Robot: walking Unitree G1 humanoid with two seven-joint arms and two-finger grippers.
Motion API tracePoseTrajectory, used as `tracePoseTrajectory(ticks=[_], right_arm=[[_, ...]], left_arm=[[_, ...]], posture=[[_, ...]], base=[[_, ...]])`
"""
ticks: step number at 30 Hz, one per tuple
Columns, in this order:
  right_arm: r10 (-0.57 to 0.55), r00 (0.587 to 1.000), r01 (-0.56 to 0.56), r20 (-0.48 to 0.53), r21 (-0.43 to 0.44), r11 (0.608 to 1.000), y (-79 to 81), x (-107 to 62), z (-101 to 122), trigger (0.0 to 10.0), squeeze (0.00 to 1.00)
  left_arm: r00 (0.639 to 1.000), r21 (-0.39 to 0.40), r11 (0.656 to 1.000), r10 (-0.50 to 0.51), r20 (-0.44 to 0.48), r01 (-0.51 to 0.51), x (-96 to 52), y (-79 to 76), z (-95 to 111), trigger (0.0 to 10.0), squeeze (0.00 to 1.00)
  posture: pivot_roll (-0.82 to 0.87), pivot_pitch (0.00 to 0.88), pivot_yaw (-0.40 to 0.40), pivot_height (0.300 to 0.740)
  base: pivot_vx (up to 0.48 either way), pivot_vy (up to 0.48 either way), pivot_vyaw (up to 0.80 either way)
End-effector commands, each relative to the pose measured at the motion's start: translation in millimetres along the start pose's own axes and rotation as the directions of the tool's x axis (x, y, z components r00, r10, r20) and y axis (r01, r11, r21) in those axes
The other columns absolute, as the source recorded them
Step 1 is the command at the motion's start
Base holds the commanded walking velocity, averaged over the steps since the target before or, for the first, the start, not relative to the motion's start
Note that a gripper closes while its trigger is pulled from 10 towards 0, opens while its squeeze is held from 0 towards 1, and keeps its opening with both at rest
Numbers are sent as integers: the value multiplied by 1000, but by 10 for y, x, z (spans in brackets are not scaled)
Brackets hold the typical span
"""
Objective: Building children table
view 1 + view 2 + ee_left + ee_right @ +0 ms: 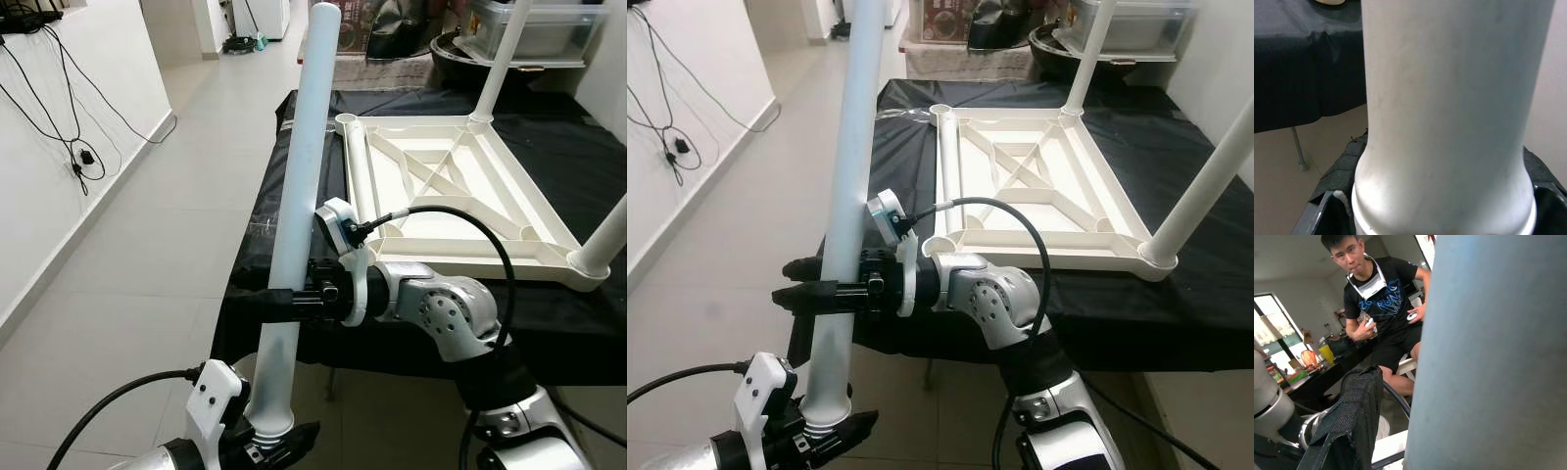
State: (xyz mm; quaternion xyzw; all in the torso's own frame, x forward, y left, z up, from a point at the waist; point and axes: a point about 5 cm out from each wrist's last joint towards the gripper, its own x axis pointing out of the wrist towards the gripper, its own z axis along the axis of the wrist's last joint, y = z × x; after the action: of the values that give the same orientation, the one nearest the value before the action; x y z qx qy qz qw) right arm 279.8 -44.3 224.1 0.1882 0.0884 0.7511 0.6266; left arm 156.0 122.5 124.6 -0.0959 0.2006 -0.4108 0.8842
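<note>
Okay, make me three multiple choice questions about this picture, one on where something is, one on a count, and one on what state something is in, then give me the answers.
1. Where does the upside-down white table top lie?
A. on the black-covered table
B. on the tiled floor
C. against the white wall

2. How many legs already stand up from the table top?
A. none
B. two
C. four

3. What is the state of the loose white table leg?
A. lying flat on the floor
B. screwed into a corner socket
C. held upright by both grippers

Answers: 1 A, the frame rests on the black cloth of the table. 2 B, one leg rises at the far corner and another leg at the near right corner. 3 C, the right gripper clamps its middle and the left gripper holds its lower end.
</note>
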Motion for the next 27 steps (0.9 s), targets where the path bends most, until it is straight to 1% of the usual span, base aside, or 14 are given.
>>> tracePoseTrajectory(ticks=[1, 3, 4, 5, 6, 7, 15, 21, 22, 23, 27], right_arm=[[50, 999, -50, -9, 5, 999, 55, 70, -12, 10000, 0], [57, 998, -57, -13, 9, 998, 66, 72, -23, 10000, 0], [63, 998, -63, -17, 12, 998, 76, 74, -36, 7843, 0], [63, 998, -63, -17, 12, 998, 76, 74, -36, 7843, 0], [66, 998, -66, -18, 13, 998, 82, 77, -44, 4078, 0], [82, 997, -81, -14, 24, 996, 104, 81, -53, 0, 0], [84, 996, -83, -8, 32, 996, 112, 83, -51, 0, 0], [78, 997, -78, -3, 30, 997, 108, 82, -48, 0, 0], [76, 997, -76, -1, 27, 997, 106, 78, -39, 0, 0], [70, 998, -70, 5, 22, 997, 94, 67, -22, 0, 0], [49, 999, -49, 21, 8, 999, 59, 25, 37, 0, 0]], left_arm=[[1000, -3, 1000, 12, -27, -12, -17, 41, -37, 10000, 0], [1000, -3, 1000, 15, -24, -15, -17, 57, -26, 10000, 0], [1000, -1, 1000, 16, -22, -16, -17, 68, -18, 10000, 0], [1000, -1, 1000, 16, -22, -16, -17, 68, -18, 10000, 0], [1000, -2, 1000, 16, -20, -16, -16, 74, -12, 10000, 0], [1000, -3, 1000, 11, -17, -11, -11, 69, -9, 10000, 0], [1000, -6, 1000, 10, -18, -10, -12, 68, -16, 10000, 0], [999, -31, 999, 30, -41, -32, 5, 74, -47, 10000, 0], [999, -32, 999, 28, -40, -29, 12, 61, -49, 10000, 267], [999, -35, 999, 26, -24, -27, 19, 45, -45, 10000, 1000], [1000, -35, 999, 28, -6, -28, 27, 16, -44, 10000, 1000]], posture=[[103, 99, 25, 740], [103, 99, 25, 740], [103, 99, 25, 740], [103, 99, 25, 740], [103, 99, 25, 740], [103, 99, 25, 740], [103, 99, 25, 740], [103, 99, 25, 740], [103, 99, 25, 740], [98, 85, 24, 740], [98, 85, 24, 740]], base=[[0, 0, 0], [0, 0, 0], [0, 0, 0], [0, 0, 0], [0, 0, 0], [0, 0, 0], [0, 0, 0], [0, 0, 0], [0, 0, 0], [0, 0, 0], [0, 0, 0]])
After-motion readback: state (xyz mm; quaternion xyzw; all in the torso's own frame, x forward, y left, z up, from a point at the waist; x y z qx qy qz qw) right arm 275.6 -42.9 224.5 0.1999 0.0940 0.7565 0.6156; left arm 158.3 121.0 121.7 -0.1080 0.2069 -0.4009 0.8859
